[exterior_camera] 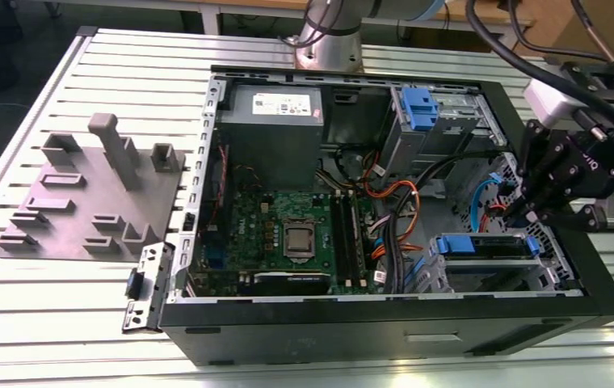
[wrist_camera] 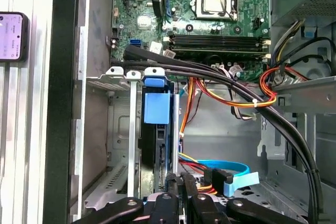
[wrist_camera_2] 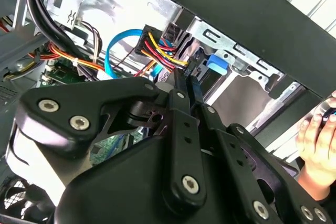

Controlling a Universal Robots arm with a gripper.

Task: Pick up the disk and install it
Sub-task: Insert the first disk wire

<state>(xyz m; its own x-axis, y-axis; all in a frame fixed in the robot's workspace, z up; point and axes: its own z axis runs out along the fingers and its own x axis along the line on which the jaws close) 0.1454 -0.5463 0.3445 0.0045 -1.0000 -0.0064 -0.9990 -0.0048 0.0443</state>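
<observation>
The disk stands edge-on in the drive cage at the case's front corner, its blue end toward the motherboard. In the exterior view the disk lies in the lower bay on that view's right. My gripper hangs just above and behind it, over the case's edge. In both wrist views the fingers are pressed close together, most likely with something thin between them. The gripper sits at the disk's rear end, beside the cable plugs. In the second wrist view the gripper points at the blue end; whether it touches the disk is unclear.
The open black case lies on a slatted table. Another blue-tabbed carrier sits by the grey power supply. Orange, yellow and blue cables cross near the cage. A grey fixture plate lies on the exterior view's left. A hand rests outside the case.
</observation>
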